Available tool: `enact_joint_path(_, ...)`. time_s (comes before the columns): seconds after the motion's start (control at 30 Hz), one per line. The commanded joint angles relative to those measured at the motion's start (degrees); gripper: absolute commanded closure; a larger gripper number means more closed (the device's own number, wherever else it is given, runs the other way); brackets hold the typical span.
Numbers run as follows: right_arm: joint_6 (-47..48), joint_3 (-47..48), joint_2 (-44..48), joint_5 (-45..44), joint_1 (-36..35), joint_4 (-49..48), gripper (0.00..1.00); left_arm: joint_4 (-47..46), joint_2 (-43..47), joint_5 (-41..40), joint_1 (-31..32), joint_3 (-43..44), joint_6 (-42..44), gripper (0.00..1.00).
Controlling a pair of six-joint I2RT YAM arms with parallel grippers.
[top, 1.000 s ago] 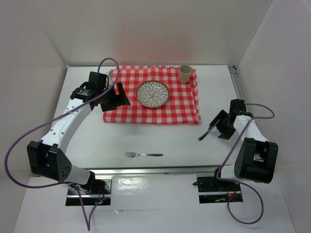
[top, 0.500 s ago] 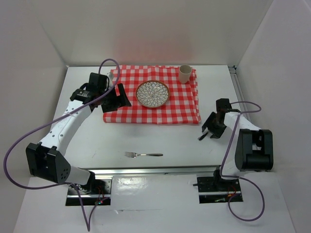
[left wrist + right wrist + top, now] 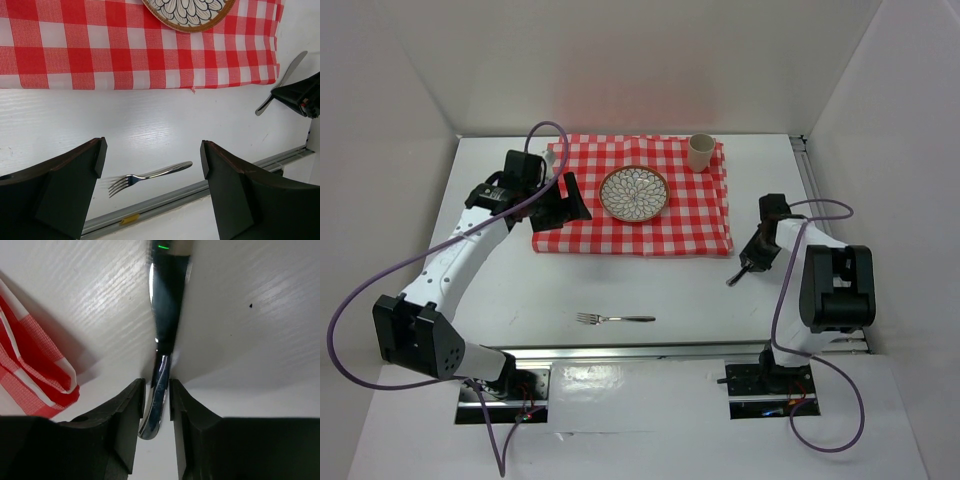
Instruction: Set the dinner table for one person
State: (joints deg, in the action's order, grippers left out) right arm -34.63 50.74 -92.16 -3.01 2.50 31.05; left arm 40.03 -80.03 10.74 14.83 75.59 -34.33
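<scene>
On the white dinner table lies a red-and-white checked cloth with a patterned plate and a beige cup on it. A fork lies on the bare table near the front edge; it also shows in the left wrist view. My right gripper is shut on a silver knife just right of the cloth's near right corner; the handle sits between the jaws. My left gripper is open and empty above the cloth's left edge.
A metal rail runs along the table's front edge. White walls close in the back and both sides. The left arm's purple cable loops over the table's left side. The cloth's near edge shows in the left wrist view.
My right gripper has moved left toward the cloth's right edge and down to the knife, and the arm has folded in. The left arm has not moved.
</scene>
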Motion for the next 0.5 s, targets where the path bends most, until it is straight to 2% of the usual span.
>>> enact_joint_path(0.0,0.53,-1.08,-3.99,-3.41,0.31,-3.44,0.64,-0.83,1.72,0.07,0.2,0.17,0.93,0.06)
enact_joint_path(0.17,0.53,-0.56,-2.86,-5.17,0.93,-3.45,0.95,-0.83,1.72,0.07,0.2,-0.45,0.93,0.06)
enact_joint_path(0.27,1.67,0.49,0.92,-6.57,0.93,-2.22,1.0,-0.83,2.25,0.07,0.2,-0.97,0.93,0.06)
enact_joint_path(0.47,6.15,4.88,9.1,-7.28,0.93,2.17,1.0,-0.83,2.25,0.07,0.2,-0.45,0.32,0.06)
